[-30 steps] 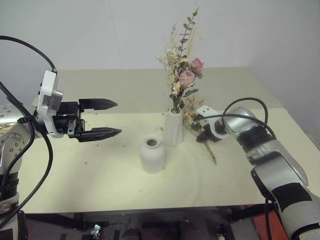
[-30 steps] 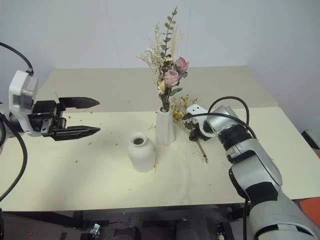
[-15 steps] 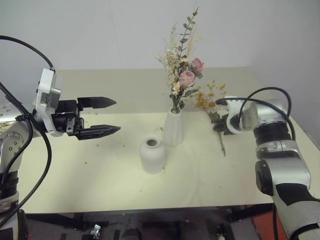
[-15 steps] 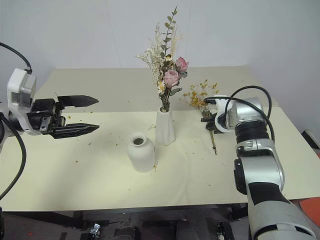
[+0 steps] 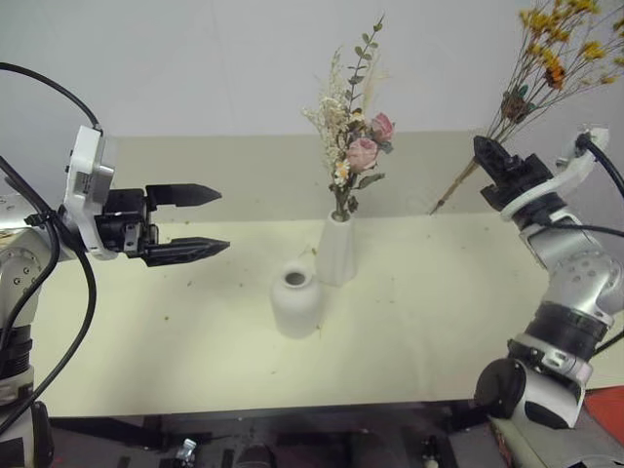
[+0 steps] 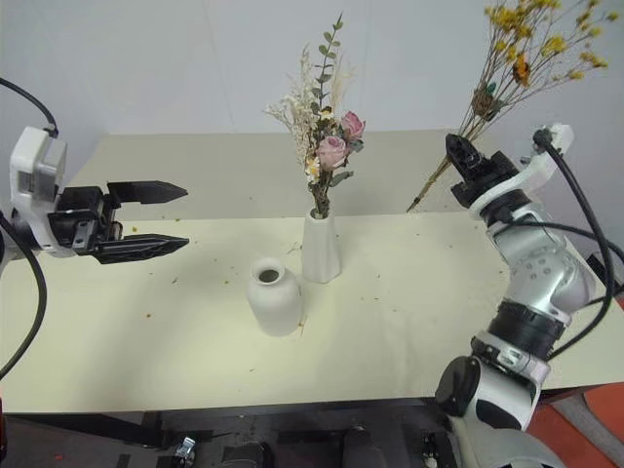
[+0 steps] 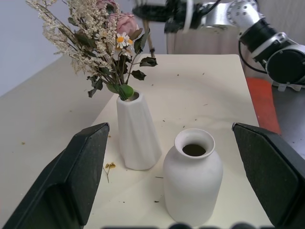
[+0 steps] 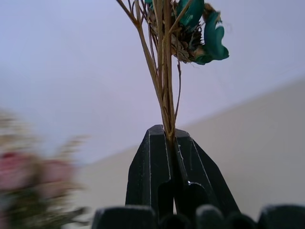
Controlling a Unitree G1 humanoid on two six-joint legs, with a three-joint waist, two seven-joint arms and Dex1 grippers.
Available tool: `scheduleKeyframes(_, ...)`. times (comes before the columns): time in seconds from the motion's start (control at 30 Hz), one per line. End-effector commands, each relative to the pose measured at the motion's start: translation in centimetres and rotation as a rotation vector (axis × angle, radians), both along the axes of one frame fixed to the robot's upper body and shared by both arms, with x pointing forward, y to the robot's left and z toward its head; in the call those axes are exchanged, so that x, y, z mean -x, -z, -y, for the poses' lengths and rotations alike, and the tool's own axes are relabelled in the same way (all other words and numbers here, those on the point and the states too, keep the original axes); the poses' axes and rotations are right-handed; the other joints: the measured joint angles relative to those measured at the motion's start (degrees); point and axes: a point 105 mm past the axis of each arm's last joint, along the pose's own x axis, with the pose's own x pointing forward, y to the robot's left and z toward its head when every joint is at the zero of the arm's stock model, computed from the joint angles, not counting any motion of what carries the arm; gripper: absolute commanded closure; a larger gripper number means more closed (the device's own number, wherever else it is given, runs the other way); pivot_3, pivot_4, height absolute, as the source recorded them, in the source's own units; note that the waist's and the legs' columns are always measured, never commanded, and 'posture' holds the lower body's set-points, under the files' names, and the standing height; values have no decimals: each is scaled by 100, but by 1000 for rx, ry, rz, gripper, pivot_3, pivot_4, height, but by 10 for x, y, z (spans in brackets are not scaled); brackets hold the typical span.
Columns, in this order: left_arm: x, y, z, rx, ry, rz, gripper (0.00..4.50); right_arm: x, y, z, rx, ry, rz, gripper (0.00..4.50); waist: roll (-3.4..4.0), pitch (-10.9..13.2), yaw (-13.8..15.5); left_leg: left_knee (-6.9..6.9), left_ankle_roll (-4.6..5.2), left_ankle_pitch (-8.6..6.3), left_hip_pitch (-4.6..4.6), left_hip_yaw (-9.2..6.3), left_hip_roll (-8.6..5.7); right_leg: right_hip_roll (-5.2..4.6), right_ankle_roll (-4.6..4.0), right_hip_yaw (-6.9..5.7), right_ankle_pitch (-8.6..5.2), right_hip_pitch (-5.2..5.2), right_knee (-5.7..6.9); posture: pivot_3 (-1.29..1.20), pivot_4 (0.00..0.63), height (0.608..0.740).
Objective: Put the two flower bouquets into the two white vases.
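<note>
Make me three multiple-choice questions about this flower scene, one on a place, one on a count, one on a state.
1. Where is the pink rose bouquet?
A. lying on the table
B. in the tall slim vase
C. in the round vase

2. How many white vases stand on the table?
A. one
B. two
C. three

3. What state is the right gripper in?
A. open, nothing in it
B. shut on the yellow bouquet
C. shut on a vase

Answers:
1 B, its stems enter that vase's mouth.
2 B, the tall one and the round vase.
3 B, jaws pinch the thin stems.
</note>
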Motion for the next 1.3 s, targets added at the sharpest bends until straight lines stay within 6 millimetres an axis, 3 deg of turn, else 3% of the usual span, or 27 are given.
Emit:
scheduleKeyframes(0.03, 6, -11, -2, -13, 1, 36, 0, 38, -20, -36, 181, -199, 205, 4426, 0, 0, 6, 0, 0, 0, 1, 0, 0, 0, 4, 0, -3, 1, 0, 0, 150, 740)
scheduleKeyframes(0.27, 6, -10, -1, -12, 12, 37, 0, 59, -13, -93, 363, -446, 294, 4426, 0, 0, -9, 0, 0, 0, 6, 2, 2, 3, 35, 5, -23, 1, 5, 0, 150, 740)
scheduleKeyframes(0.67, 4, -7, -3, -23, 29, 10, 0, 72, -19, -159, 328, -708, 358, 4426, 0, 0, 23, 1, 0, 0, 2, 0, 1, 2, 34, 2, -23, 0, 3, 0, 150, 740)
scheduleKeyframes(0.9, 6, -6, -1, -29, 39, -1, 0, 77, -14, -186, 318, -770, 347, 4426, 0, 0, 24, 1, 0, 0, 2, -1, 1, 2, 33, 2, -23, -1, 6, 0, 150, 740)
scheduleKeyframes(1.3, 9, -5, 1, -37, 39, -4, 0, 76, -7, -211, 316, -820, 340, 4426, 0, 0, 23, 2, 0, 0, 3, -1, 2, 2, 31, 1, -22, -2, 8, 0, 150, 740)
